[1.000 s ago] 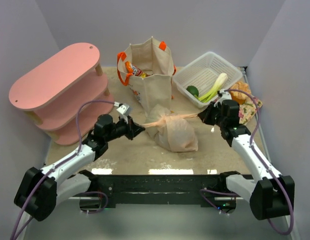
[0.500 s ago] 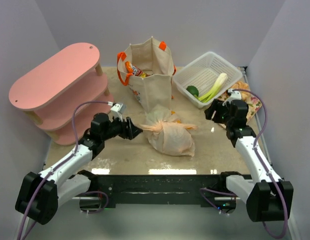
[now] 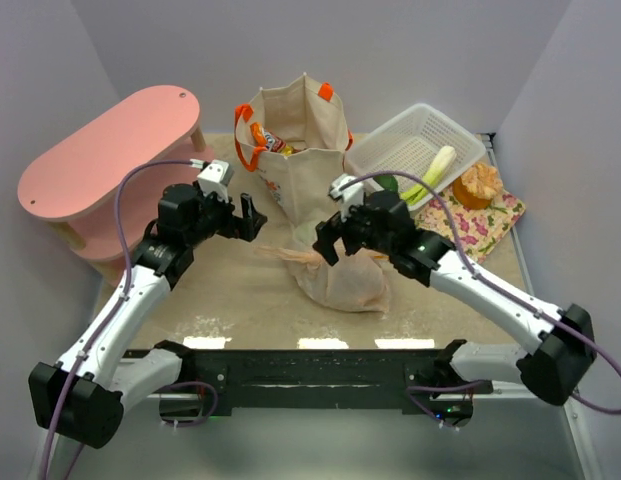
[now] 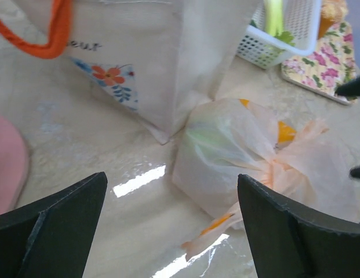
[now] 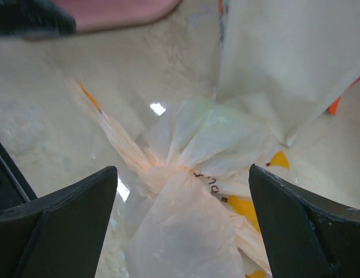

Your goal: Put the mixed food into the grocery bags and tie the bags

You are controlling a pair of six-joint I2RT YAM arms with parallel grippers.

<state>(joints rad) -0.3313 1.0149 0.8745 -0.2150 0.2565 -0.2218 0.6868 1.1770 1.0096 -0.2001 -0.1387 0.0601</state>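
The peach plastic bag (image 3: 347, 276) lies knotted at the table's middle, its tied ends (image 5: 162, 171) bunched and one tail (image 3: 280, 253) trailing left. My right gripper (image 3: 328, 240) hovers open just above the knot, nothing between its fingers (image 5: 64, 214). My left gripper (image 3: 250, 214) stands open to the bag's left, beside the canvas tote (image 3: 308, 150), and is empty. Snack packets (image 3: 264, 138) show inside the tote. A leek (image 3: 432, 173) and a green round vegetable (image 3: 388, 182) lie in the white basket (image 3: 395, 146). Golden bread (image 3: 480, 184) sits on the floral mat (image 3: 477, 226).
A pink three-tier shelf (image 3: 105, 160) fills the left side, close behind my left arm. The tote's corner (image 4: 162, 124) nearly touches the plastic bag (image 4: 237, 153). Walls close in the back and both sides.
Both grippers opened and let go of the bag's stretched ends, which fell slack. The right arm swung left over the knot; the left gripper drew back toward the tote.
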